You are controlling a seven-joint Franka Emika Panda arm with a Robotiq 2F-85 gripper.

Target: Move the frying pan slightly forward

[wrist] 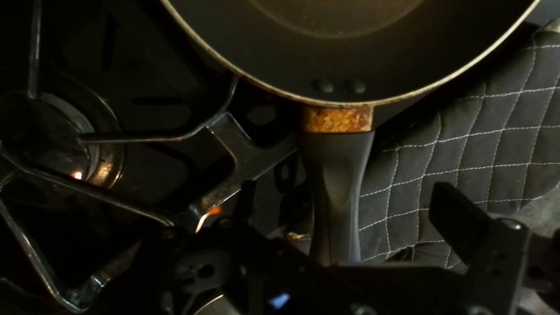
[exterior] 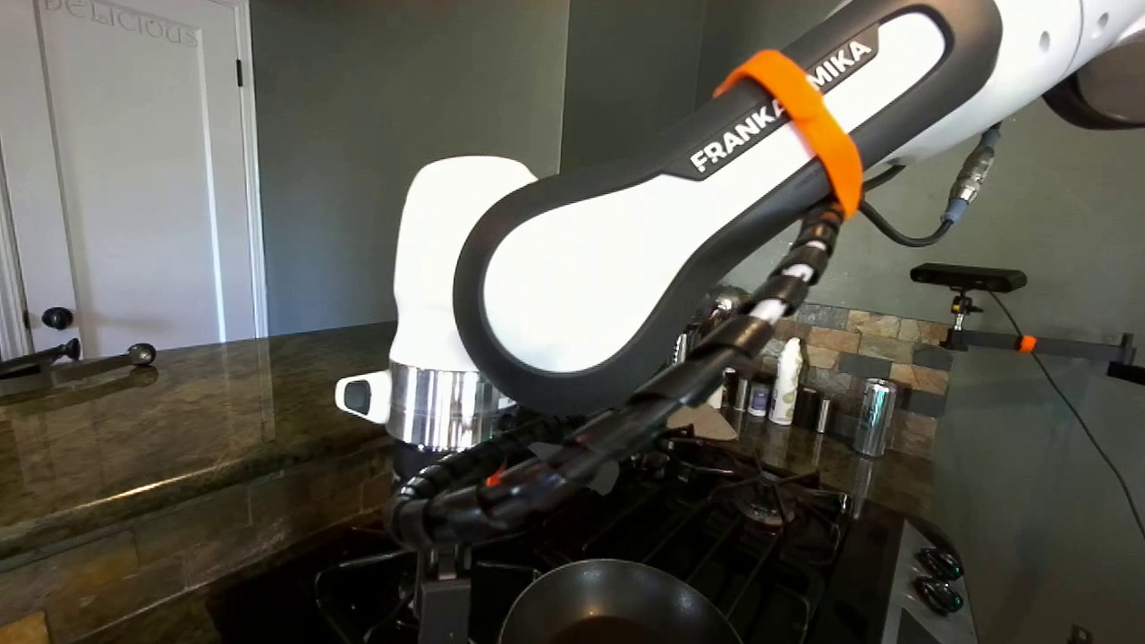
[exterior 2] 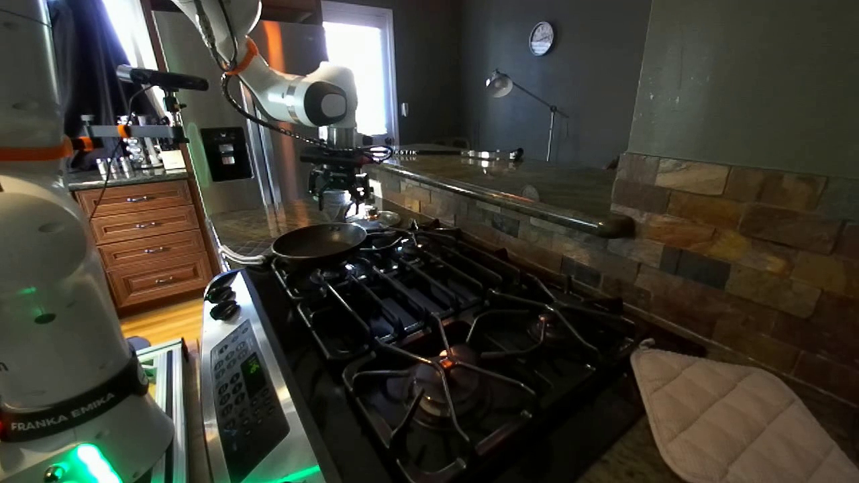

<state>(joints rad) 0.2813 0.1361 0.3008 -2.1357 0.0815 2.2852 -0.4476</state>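
Observation:
The frying pan [exterior 2: 319, 243] is round and shallow with a dark interior and a thin rim. It sits on the far end of the stove grates. In an exterior view only part of the pan [exterior: 617, 613] shows at the bottom edge. In the wrist view the pan [wrist: 341, 57] is at the top, and its dark handle [wrist: 337, 175] points toward my gripper [wrist: 344, 187]. My gripper is open, with one finger on each side of the handle as seen from above. In an exterior view the gripper [exterior 2: 341, 198] is just above the handle's end. The handle's tip is hidden.
Stove grates [exterior 2: 396, 288] surround the pan. A dark quilted cloth [wrist: 415, 188] lies beside the handle. A raised stone ledge [exterior 2: 496, 194] runs along the stove's back. A pale potholder [exterior 2: 738, 409] and a steel canister [exterior: 875, 416] stand apart from the pan.

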